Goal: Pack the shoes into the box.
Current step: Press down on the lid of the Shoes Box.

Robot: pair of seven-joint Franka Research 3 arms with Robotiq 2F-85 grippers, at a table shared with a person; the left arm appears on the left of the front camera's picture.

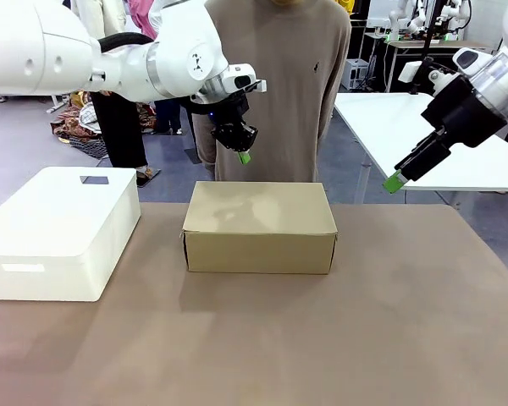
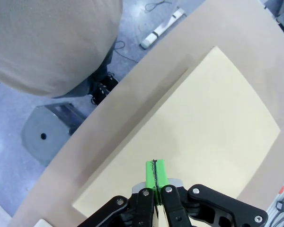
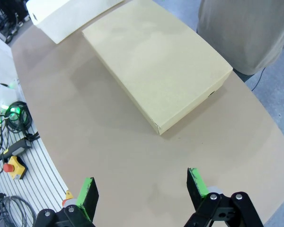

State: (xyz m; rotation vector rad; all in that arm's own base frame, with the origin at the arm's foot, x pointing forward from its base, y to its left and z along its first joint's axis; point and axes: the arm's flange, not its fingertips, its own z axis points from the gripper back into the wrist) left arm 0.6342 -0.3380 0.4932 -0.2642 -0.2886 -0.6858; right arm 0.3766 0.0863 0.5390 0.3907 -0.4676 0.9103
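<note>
- Brown cardboard is what the box [image 1: 260, 227] is made of. It sits shut near the middle of the table [image 1: 322, 338], a bit toward the far edge, where a person [image 1: 279, 85] stands.
- No shoes can be seen, so I think they are already inside, under the flat lid.
- A bigger white box [image 1: 59, 233] rests at the table's left edge, apart from the brown one.
- The left gripper [image 1: 245, 157] hangs above the far edge of the box. Its jaws are squeezed tight together, green pads [image 2: 155, 172] touching, with nothing held.
- The right gripper [image 1: 394, 181] floats high over the right part of the table. Its jaws are spread wide, and nothing is between them.
- The job looks almost done. I think what is left is checking that the lid lies flat.
- To do that well, the left gripper should press down softly with its shut tips, flat on the lid, not on the thin edge.
- Push too hard and the cardboard could dent, or the box could slide toward the person.
- The right gripper should stay clear, so the two arms do not bump.
</note>
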